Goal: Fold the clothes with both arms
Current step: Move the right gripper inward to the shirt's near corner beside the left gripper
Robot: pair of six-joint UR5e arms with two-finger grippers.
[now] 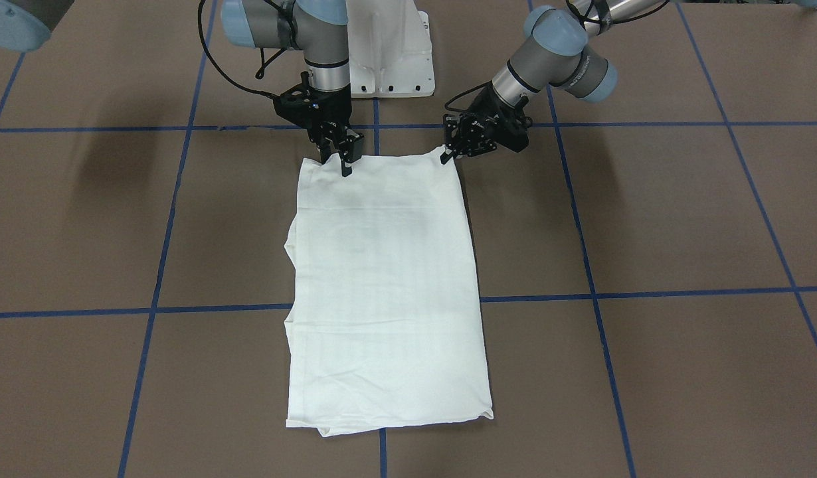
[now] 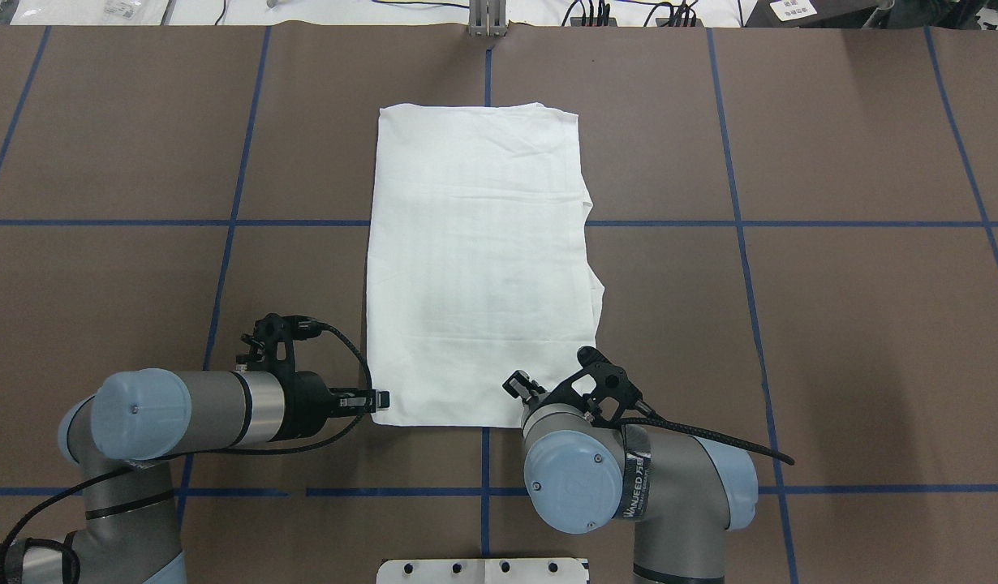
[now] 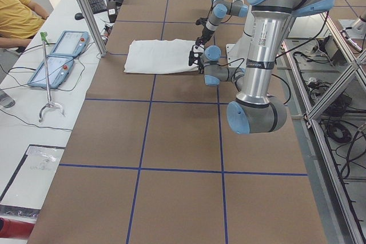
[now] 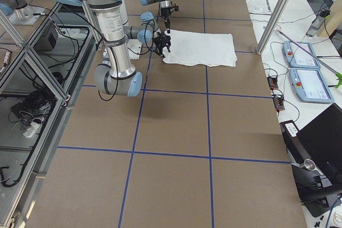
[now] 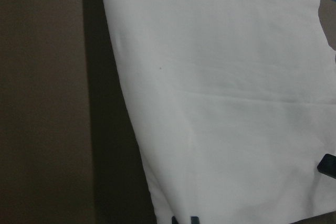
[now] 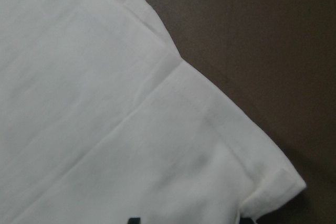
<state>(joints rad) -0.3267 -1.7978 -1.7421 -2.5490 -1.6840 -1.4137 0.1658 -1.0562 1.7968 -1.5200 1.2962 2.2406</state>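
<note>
A white long-sleeved T-shirt (image 2: pixel 475 259) lies flat, plain side up, as a long rectangle midway along the brown tabletop (image 2: pixel 832 324), its short ends facing the robot's edge and the operators' edge. Both arms are posted at the two corners of the end nearest the robot. The right gripper (image 1: pixel 337 158) stands nearly upright just inside its corner, its fingers (image 1: pixel 346 164) spread apart with cloth between the tips, so it grips nothing. The left gripper (image 2: pixel 381 399) reaches in low and sideways to touch the other corner; it has pinched the cloth. With the sleeves out of sight and the shirt narrowed, the step in hand looks like taking hold of this short edge for a fold toward the operators' edge. That move calls for a firm pinch through all layers at both corners, then an even lift and carry that keeps the edge taut and lands it square on the far end. No print or neck label shows on the shirt; only faint grey shading comes through. White lettering on a black band (image 2: pixel 635 487) on the right arm is too small to read surely.
</note>
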